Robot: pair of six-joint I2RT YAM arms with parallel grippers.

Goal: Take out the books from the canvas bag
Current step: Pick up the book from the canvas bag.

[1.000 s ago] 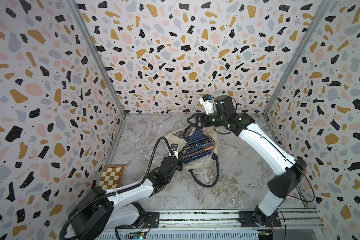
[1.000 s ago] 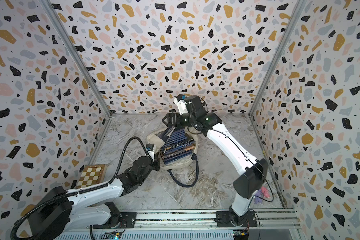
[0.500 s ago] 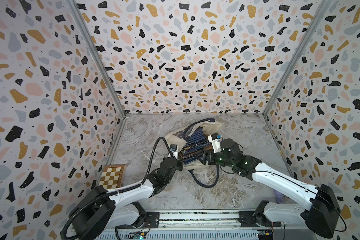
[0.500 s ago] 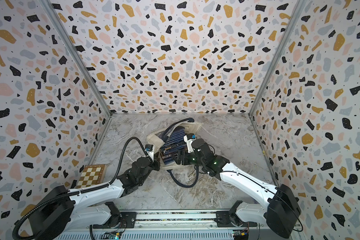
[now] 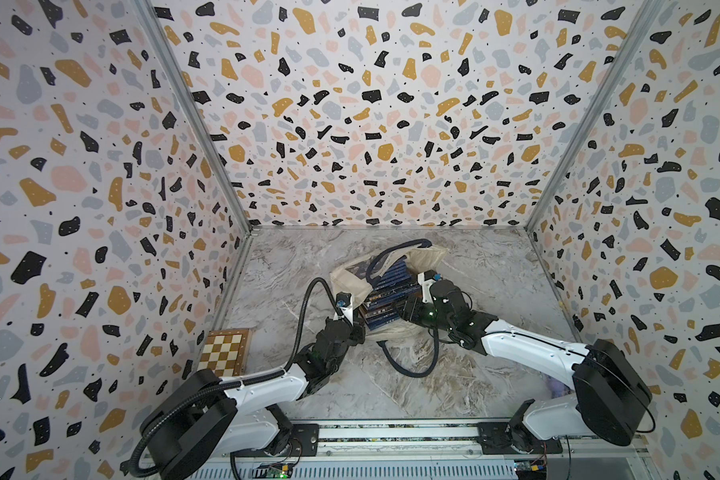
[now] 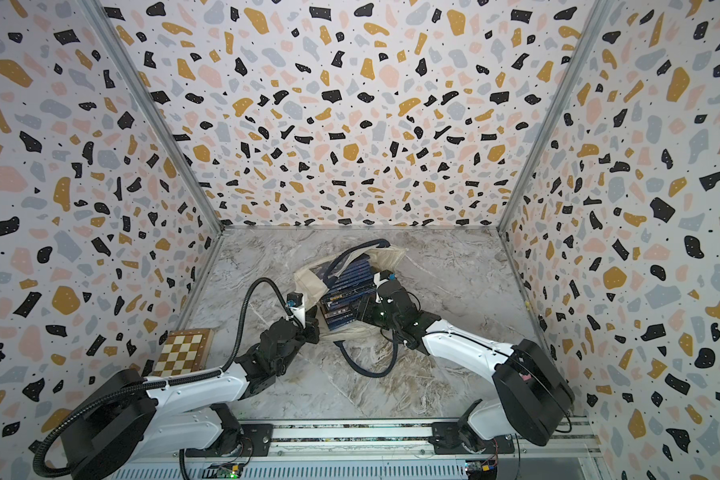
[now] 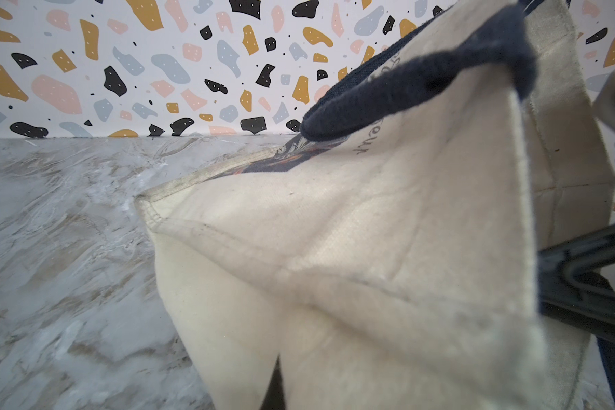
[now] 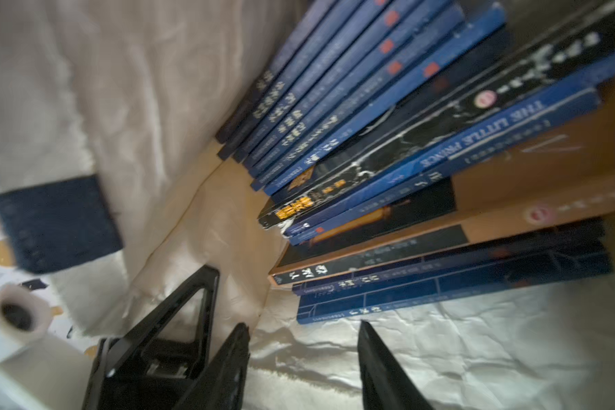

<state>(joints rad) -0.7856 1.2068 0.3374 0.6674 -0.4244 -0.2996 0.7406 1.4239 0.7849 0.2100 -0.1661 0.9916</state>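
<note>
The canvas bag [image 5: 348, 282] lies slumped open on the marble floor, and the books [image 5: 385, 297], a stack of several navy paperbacks, show through its mouth in both top views. My left gripper [image 5: 357, 328] is shut on the bag's near-left cloth edge; in the left wrist view the canvas bag [image 7: 370, 248] fills most of the frame and hides most of the fingers. My right gripper [image 8: 302, 333] is open inside the bag mouth, its fingertips over crumpled canvas just short of the books [image 8: 405, 142]. Nothing lies between its fingers. In a top view the right gripper [image 6: 360, 309] is at the stack's near-right side.
A brown-and-cream chessboard box [image 5: 224, 351] stands against the left wall. The bag's navy handle [image 5: 412, 370] loops over the floor in front of the bag, between the two arms. Patterned walls close in the left, back and right sides.
My right arm has swung down from the bag's far side to its near-right side, and its jaws have narrowed. The left gripper has kept its hold on the bag edge.
</note>
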